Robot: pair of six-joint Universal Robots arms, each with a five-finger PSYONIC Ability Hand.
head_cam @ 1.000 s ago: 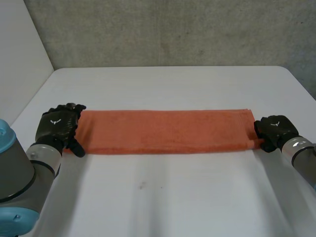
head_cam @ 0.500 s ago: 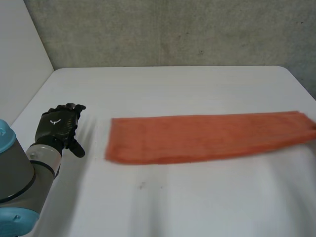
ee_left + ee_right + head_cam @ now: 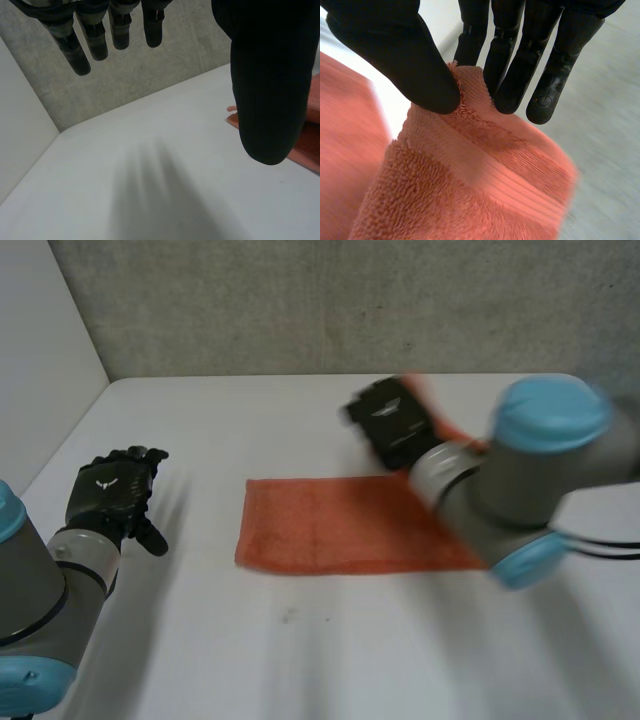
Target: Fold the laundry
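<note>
Right hand (image 3: 392,425) is pinching one end of orange terry towel (image 3: 340,535) at fingertips; left hand (image 3: 110,495) is hovering relaxed, apart. Risk: shallow pinch slipping, skewing fold.

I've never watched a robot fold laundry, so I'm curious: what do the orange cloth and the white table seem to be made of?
The orange cloth looks like terry towelling, probably cotton: it has a fuzzy looped pile with a flat ribbed band near the end. The white table has a smooth matte surface, perhaps laminate or painted board; the look leaves it open.
</note>
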